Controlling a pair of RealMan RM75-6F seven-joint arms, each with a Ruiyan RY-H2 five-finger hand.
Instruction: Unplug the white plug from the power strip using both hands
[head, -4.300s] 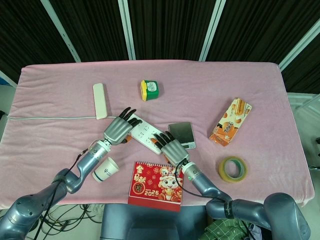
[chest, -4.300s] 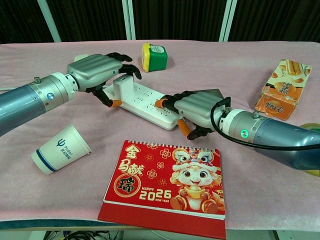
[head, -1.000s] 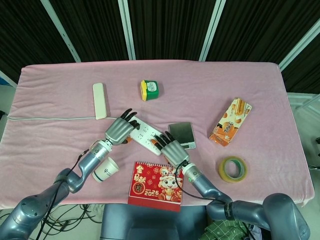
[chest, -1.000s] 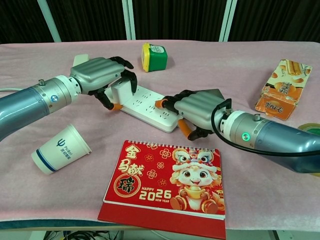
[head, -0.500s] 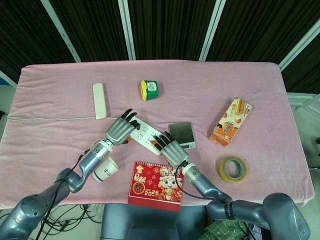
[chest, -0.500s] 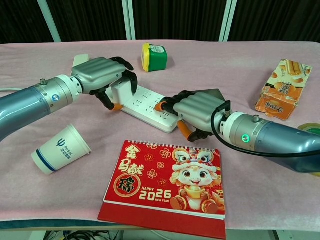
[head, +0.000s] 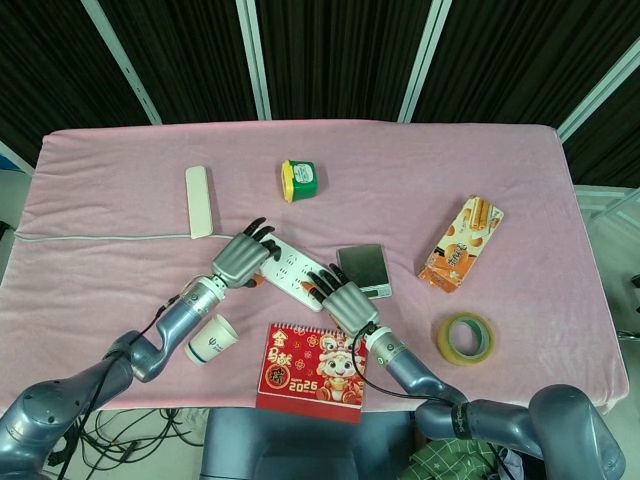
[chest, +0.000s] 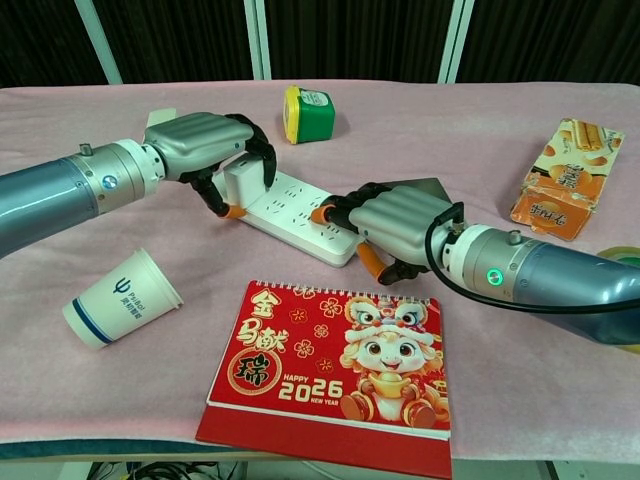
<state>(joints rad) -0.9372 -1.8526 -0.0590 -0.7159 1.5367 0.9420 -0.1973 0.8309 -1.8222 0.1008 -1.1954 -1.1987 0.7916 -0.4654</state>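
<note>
The white power strip (chest: 300, 214) (head: 290, 271) lies at an angle on the pink cloth in the middle of the table. A white plug (chest: 241, 182) sits at its left end. My left hand (chest: 205, 150) (head: 243, 259) is wrapped over the plug, fingers curled down around it, thumb at the strip's near side. My right hand (chest: 395, 225) (head: 341, 297) presses on the strip's right end, fingers spread flat over it. The head view hides the plug under the left hand.
A paper cup (chest: 122, 297) lies on its side at front left. A red 2026 calendar (chest: 335, 362) stands at the front. Behind are a green-yellow tub (chest: 307, 113), a white bar (head: 200, 201) with a cable, a dark flat box (head: 363, 267), a snack box (chest: 564, 180) and a tape roll (head: 465, 338).
Since 4.3 s ago the left hand has closed its fingers down around the plug. Over the last second it has curled slightly tighter; the right hand stays on the strip.
</note>
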